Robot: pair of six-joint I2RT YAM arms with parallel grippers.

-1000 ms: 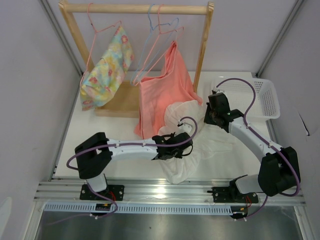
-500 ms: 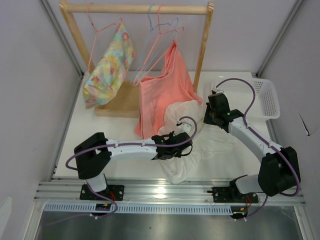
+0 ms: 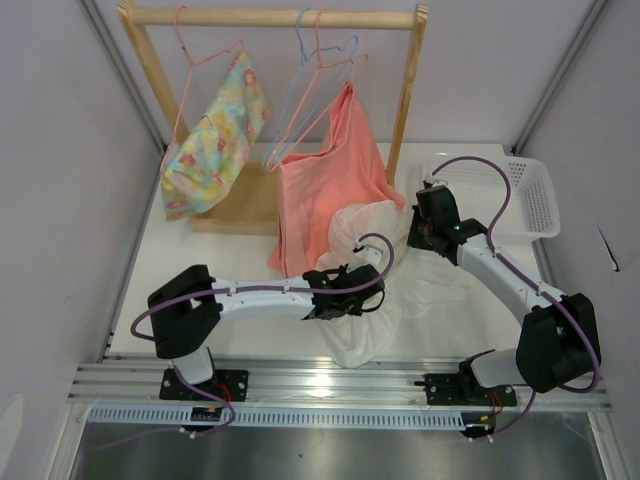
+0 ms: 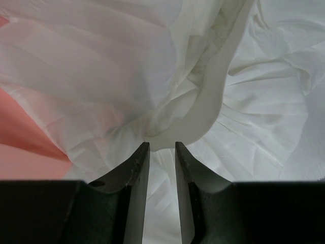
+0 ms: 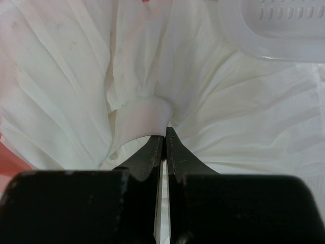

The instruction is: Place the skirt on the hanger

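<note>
Folds of the thin white ruffled skirt (image 3: pixel 375 335) lie heaped on the white counter (image 3: pixel 200 260) between the two arms, its upper edge touching the hem of the salmon-pink garment (image 3: pixel 335 170). The left end effector (image 3: pixel 347 290) sits low on the heap; in its wrist view its jaws stand narrow (image 4: pixel 161 147), pinching nothing, a thick folded band of the skirt (image 4: pixel 254 101) just beyond them, with gathers radiating from the tips. The right end effector (image 3: pixel 421 236) is pressed almost closed (image 5: pixel 165 134) on another fold of the skirt (image 5: pixel 61 76), near the white plastic basket (image 3: pixel 530 195). The thin light blue wire hanger (image 3: pixel 287 105) hangs bare on the wooden rail (image 3: pixel 270 16), well apart from the skirt, beside the floral yellow-green garment (image 3: pixel 215 135).
</note>
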